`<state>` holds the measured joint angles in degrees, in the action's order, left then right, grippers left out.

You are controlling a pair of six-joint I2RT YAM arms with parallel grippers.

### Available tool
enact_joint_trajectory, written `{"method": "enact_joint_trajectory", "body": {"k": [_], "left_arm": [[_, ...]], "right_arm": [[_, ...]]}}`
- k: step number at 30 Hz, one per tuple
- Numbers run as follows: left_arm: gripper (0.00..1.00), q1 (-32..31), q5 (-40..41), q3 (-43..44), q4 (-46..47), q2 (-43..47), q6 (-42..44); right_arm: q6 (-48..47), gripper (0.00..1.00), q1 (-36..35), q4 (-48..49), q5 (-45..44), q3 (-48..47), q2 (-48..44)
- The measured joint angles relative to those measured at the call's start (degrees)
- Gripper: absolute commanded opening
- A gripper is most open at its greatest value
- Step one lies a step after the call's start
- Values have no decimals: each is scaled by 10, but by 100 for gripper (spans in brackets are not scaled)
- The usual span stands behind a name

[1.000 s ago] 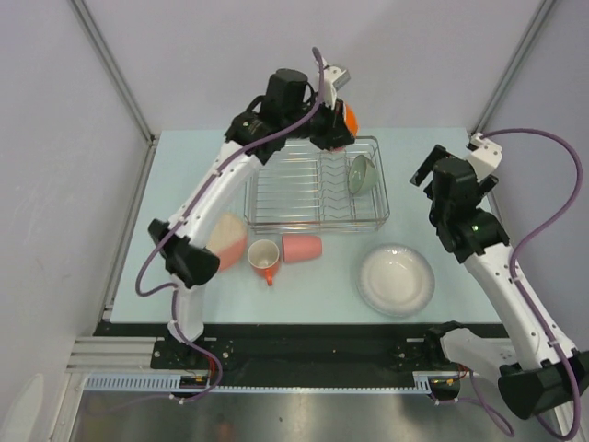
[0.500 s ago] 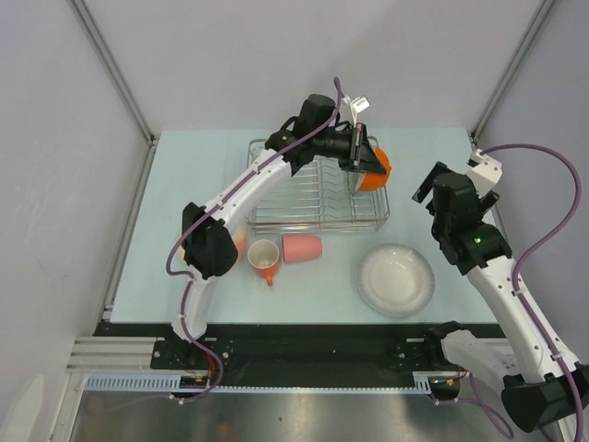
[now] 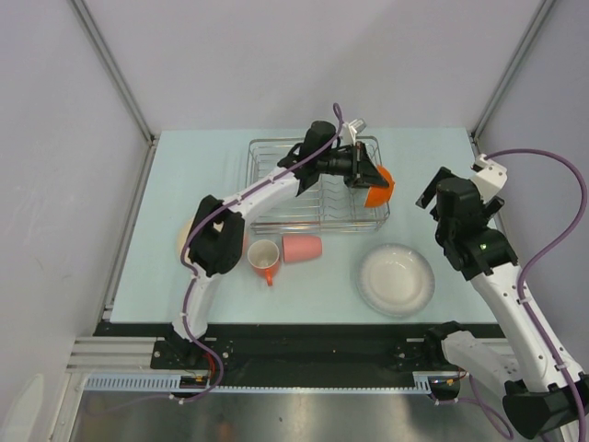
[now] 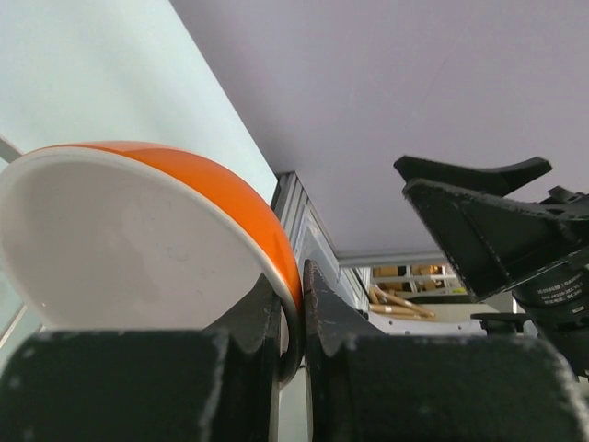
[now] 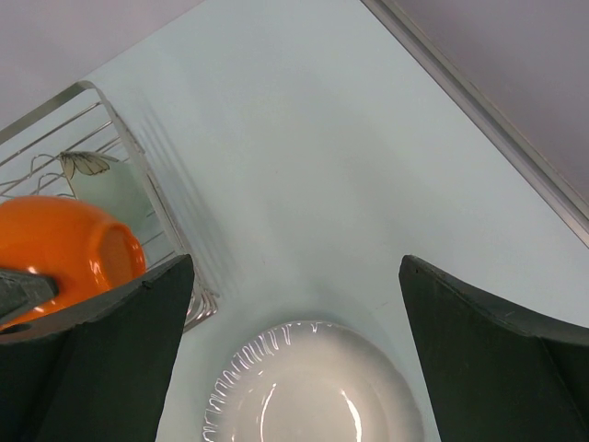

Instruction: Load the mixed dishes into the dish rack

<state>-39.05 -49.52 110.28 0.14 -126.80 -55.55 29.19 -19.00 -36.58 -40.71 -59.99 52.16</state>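
Note:
My left gripper (image 3: 362, 175) is shut on the rim of the orange cup (image 3: 378, 190), holding it tilted over the right end of the silver wire dish rack (image 3: 276, 189). In the left wrist view, the gripper (image 4: 299, 287) pinches the wall of the cup (image 4: 212, 180), whose inside is white. The pale green bowl (image 5: 109, 187) stands in the rack behind the cup (image 5: 64, 244). My right gripper (image 3: 431, 187) is open and empty, with the large whitish plate (image 3: 396, 280) below it, also in the right wrist view (image 5: 313, 391). The orange-handled mug (image 3: 264, 257) and pink tumbler (image 3: 302, 248) lie in front of the rack.
A pale pink plate (image 3: 186, 236) lies mostly hidden under the left arm's elbow. The rack's right corner (image 5: 189, 304) is close to the whitish plate. Grey walls and metal posts enclose the table at the back and sides.
My left gripper has carried the orange cup from the rack's back edge rightward and down to its right end. The right arm has shifted slightly to the right.

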Motion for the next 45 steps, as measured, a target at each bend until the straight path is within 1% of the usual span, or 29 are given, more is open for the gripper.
{"method": "enact_joint_trajectory", "body": {"k": [6, 10, 14, 27, 31, 32, 34, 36, 39, 40, 43, 45], "left_arm": [[0, 6, 25, -16, 58, 0, -3], [0, 8, 44, -75, 80, 3, 1], [0, 9, 59, -118, 69, 3, 6], [2, 2, 78, -129, 77, 2, 36], [11, -1, 85, -142, 80, 2, 45], [16, -2, 86, -143, 81, 2, 46], [19, -3, 88, -143, 81, 2, 50], [41, -5, 89, -143, 82, 2, 51], [57, -5, 88, -143, 84, 2, 55], [67, -6, 87, -143, 84, 2, 56], [74, -8, 82, -143, 88, 2, 55], [77, -10, 77, -143, 91, 2, 51]], "right_arm": [[6, 100, -2, -14, 0, 0, -4], [3, 100, -2, -16, 0, 0, -9], [1, 100, -2, -16, 0, 0, -17], [-1, 100, -5, -17, 7, 0, -21], [-1, 100, -5, -17, 8, 0, -23], [-1, 100, -6, -17, 9, 0, -24], [-1, 100, -7, -17, 9, 0, -24], [-1, 100, -7, -17, 11, 0, -26], [-1, 100, -7, -17, 11, 0, -28], [-1, 100, -7, -17, 11, 0, -29], [-1, 100, -7, -18, 11, 0, -29], [-1, 100, -7, -19, 11, 0, -30]]}}
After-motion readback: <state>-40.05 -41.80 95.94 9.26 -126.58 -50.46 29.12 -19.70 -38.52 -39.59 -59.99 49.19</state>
